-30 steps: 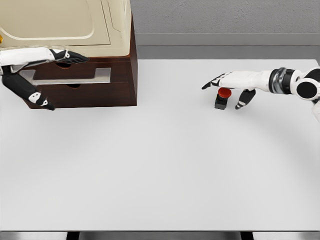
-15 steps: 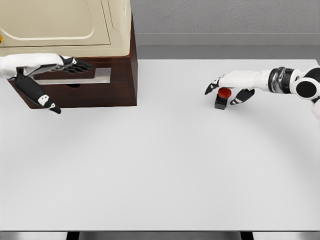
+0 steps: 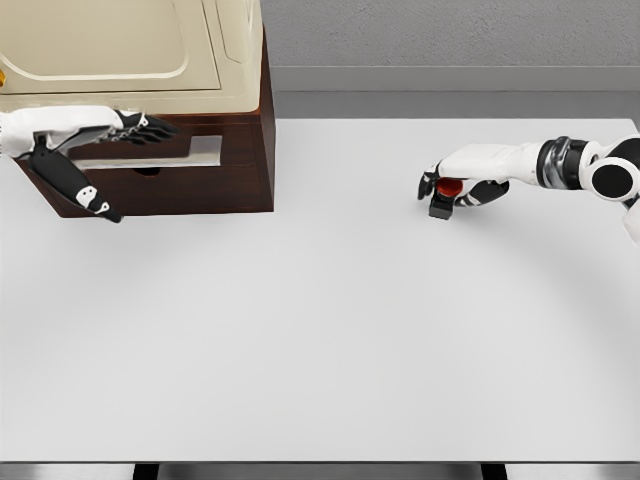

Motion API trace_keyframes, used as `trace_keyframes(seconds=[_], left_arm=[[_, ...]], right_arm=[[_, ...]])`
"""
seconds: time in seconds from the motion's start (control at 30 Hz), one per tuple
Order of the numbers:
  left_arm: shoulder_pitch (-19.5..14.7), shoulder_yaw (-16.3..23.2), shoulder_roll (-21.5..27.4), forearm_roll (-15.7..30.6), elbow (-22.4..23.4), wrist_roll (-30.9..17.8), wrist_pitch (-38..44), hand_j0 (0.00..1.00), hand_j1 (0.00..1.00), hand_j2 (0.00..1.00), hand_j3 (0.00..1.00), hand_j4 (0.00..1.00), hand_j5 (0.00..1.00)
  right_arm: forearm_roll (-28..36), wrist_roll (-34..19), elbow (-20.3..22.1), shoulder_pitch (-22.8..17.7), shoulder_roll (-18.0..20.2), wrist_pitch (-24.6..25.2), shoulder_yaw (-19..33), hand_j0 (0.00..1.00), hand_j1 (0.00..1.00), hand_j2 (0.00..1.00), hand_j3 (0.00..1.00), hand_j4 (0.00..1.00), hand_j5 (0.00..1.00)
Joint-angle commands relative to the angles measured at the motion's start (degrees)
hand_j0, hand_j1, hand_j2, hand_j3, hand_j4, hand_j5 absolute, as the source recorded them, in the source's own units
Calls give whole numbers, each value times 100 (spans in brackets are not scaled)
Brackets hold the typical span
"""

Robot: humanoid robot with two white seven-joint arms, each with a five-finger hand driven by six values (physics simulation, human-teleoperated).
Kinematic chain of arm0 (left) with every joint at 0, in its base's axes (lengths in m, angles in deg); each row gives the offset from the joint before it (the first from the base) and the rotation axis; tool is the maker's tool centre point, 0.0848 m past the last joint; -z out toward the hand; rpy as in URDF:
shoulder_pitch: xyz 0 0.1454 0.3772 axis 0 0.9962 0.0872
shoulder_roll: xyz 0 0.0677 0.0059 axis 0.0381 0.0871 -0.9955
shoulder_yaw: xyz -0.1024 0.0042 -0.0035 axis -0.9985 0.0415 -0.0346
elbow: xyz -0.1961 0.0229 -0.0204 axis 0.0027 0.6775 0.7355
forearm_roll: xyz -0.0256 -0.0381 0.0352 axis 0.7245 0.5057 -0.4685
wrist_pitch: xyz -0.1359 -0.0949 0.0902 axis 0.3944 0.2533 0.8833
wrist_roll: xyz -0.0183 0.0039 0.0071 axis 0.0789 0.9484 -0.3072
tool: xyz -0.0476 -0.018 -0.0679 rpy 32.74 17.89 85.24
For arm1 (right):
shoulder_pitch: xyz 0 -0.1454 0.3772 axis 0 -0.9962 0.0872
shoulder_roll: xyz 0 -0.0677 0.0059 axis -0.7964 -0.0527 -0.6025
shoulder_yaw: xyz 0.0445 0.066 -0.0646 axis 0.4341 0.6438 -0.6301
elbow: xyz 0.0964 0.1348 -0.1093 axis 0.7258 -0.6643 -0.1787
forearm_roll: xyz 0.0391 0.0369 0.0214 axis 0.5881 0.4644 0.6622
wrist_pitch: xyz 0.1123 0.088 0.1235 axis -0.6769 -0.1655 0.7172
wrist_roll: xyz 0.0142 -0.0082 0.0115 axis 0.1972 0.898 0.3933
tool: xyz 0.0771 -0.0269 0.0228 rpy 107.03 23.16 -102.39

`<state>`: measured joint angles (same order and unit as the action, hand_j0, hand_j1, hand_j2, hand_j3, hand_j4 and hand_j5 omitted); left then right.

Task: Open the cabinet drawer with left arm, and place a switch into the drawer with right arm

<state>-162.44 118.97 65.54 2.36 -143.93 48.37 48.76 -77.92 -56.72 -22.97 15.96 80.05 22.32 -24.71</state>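
Your right hand [image 3: 462,178] is at the table's [image 3: 320,340] far right, fingers curled around the switch [image 3: 444,196]. The switch is a small black box with a red button on top, standing upright on the white table. The thumb and fingers wrap the red button from both sides, so count this as a grasp. The view does not let you tell whether the base has left the table.

Your left hand [image 3: 110,128] is at the cabinet [image 3: 200,150] in the far left corner. Its fingers [image 3: 150,128] are stretched out flat and point right, lying over the top edge of the drawer [image 3: 160,185] and holding nothing. The thumb hangs down in front of the drawer face.

The drawer is still shut, its pale handle showing as a strip on the dark front panel. A cream-coloured box [image 3: 130,50] sits on top of the cabinet.

The switch is well apart from the drawer, across the width of the table.
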Motion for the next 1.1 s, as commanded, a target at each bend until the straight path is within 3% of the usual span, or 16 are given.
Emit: trace_keyframes(seconds=[0.0,0.23,0.73,0.83,0.87,1.07], left_arm=[[0,-20,3,14,49,-4,134,100,100,100,100,100,100],[167,-249,-15,-224,40,-4,134,100,100,100,100,100,100],[255,-266,-15,-180,49,-4,126,100,100,100,100,100,100],[448,-459,-15,-171,49,5,134,100,100,100,100,100,100],[580,-644,-6,-171,49,5,134,100,100,100,100,100,100],[624,-662,20,-162,49,5,134,100,100,100,100,100,100]], right_arm=[[27,2,0,0,3,13,6,59,59,59,59,59,59],[27,2,8,18,3,4,15,53,53,53,53,53,53],[62,2,70,264,73,-481,6,50,50,50,50,50,50],[80,2,88,325,82,-481,6,50,50,50,50,50,50],[80,2,131,343,90,-481,6,50,50,50,50,50,50],[89,2,474,510,222,-481,-240,50,50,50,50,50,50]])
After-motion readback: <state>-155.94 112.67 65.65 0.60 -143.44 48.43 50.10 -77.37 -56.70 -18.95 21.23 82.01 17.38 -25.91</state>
